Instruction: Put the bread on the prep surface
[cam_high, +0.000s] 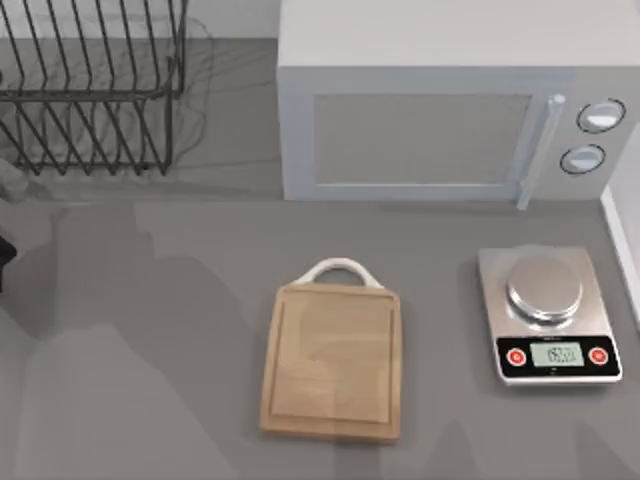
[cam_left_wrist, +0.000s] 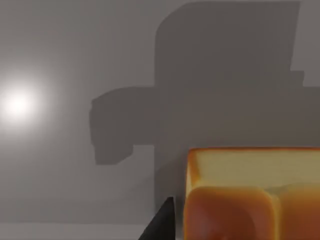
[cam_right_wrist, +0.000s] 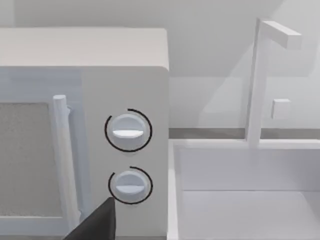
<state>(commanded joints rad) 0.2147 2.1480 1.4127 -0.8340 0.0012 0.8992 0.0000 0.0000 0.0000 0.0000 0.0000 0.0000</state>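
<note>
Where the grey table (cam_high: 150, 380) spreads out in the top view, the light-wood cutting board (cam_high: 332, 365) lies flat near the middle, its white loop handle (cam_high: 341, 270) pointing toward the white microwave (cam_high: 430, 110) behind it. A steel scale (cam_high: 548, 315) with a round platform sits just to the right of the board, apart from it. A dark wire rack (cam_high: 90, 85) stands at the far left corner.

From the left wrist view, the bread (cam_left_wrist: 252, 192) fills the lower corner, golden-orange crust toward the camera and pale yellow crumb on top, hanging above bare grey table and casting a shadow. 1 dark fingertip (cam_left_wrist: 162, 222) of the left gripper shows right beside the bread; whether the pincer grasps it, I cannot tell.

From the right wrist view, 1 dark fingertip (cam_right_wrist: 97, 222) of the right gripper sits in front of the microwave's 2 dials (cam_right_wrist: 128, 131), with a white sink (cam_right_wrist: 245, 190) alongside; its state I cannot tell
</note>
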